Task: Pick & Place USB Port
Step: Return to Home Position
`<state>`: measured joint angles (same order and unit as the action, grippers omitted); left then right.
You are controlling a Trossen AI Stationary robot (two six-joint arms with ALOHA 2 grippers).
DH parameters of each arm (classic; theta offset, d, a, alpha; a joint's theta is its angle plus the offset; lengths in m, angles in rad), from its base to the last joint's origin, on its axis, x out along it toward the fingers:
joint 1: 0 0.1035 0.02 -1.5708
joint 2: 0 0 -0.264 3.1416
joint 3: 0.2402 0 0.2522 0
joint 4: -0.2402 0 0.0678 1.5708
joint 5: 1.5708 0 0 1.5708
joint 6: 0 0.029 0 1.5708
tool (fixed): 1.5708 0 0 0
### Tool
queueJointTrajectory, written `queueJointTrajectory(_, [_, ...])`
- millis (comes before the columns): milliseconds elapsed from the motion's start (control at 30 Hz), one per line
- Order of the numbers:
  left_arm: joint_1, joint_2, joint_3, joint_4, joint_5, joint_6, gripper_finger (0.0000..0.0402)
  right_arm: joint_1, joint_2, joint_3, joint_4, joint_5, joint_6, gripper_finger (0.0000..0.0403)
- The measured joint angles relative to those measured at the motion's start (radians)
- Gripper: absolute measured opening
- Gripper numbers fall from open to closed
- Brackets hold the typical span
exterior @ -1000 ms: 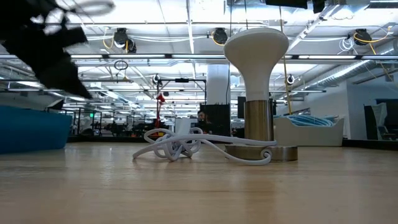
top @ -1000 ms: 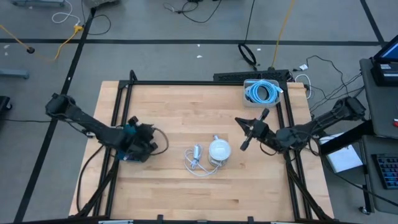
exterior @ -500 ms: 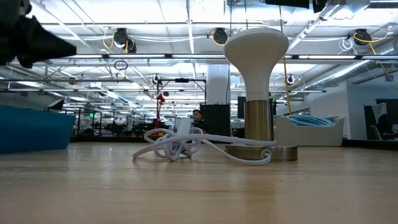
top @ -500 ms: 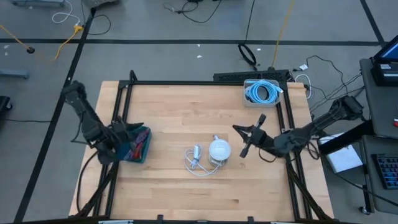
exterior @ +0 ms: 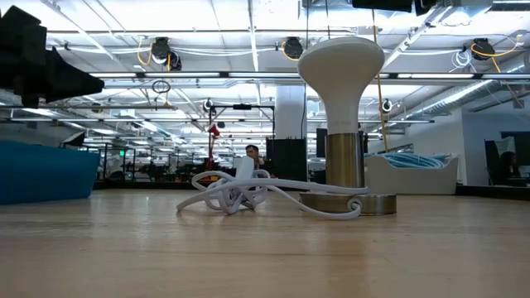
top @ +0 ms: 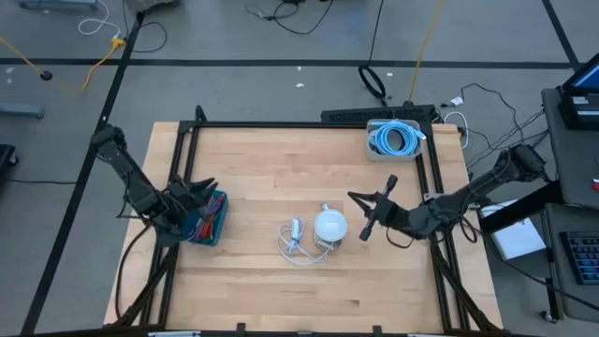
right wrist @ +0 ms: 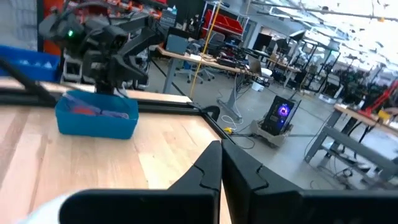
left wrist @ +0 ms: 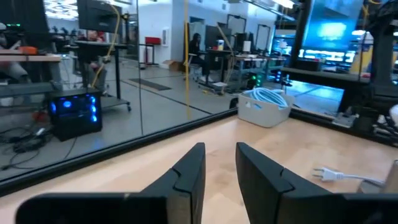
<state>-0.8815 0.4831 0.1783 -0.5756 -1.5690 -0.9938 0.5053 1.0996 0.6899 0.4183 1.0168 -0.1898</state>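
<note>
My left hand (left wrist: 219,150), fingers slightly apart and holding nothing, hovered over the blue bin (top: 221,225) at mid-left of the overhead frame. Its arm was folded back toward the upper left. My right hand (right wrist: 221,149), fingers pressed together and empty, hung right of centre, pointing toward the white lamp (top: 329,226). The white cable (top: 296,240) lay coiled on the surface (top: 281,164) just left of that lamp. The gray bin (top: 372,153), holding a blue cable (top: 393,140), sat at upper right.

slim dark arms (top: 129,180), black two-finger grippers (top: 204,190)
</note>
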Motion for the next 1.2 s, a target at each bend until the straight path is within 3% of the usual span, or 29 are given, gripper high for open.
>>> queueJointTrajectory(200, [0.035, 0.0, 0.0, 0.0, -0.002, -0.008, 0.009, -0.014, -0.038, -0.027, -0.038, -0.014, -0.079, 0.0])
queueJointTrajectory(433, [0.078, 0.0, 0.0, -0.001, -0.003, -0.012, 0.009, -0.266, -0.39, -0.215, -0.024, -0.362, -0.017, 0.0])
queueJointTrajectory(600, [0.132, 0.0, 0.0, -0.002, -0.003, -0.011, 0.009, -0.463, -0.636, -0.303, -0.096, -0.69, -0.017, 0.0])
queueJointTrajectory(733, [0.17, 0.0, 0.0, -0.001, -0.003, -0.01, 0.009, -0.613, -0.802, -0.306, -0.282, -0.659, 0.007, 0.0])
queueJointTrajectory(867, [0.181, 0.0, 0.0, -0.001, -0.003, -0.011, 0.009, -0.754, -0.941, -0.306, -0.354, -0.811, 0.075, 0.0])
queueJointTrajectory(1067, [0.181, 0.0, 0.0, 0.0, -0.003, -0.012, 0.009, -0.867, -1.015, -0.4, -0.341, -1.041, 0.192, 0.0])
queueJointTrajectory(1200, [0.18, 0.0, 0.0, 0.002, -0.003, -0.015, 0.009, -0.883, -1.014, -0.526, -0.299, -1.045, 0.227, 0.0])
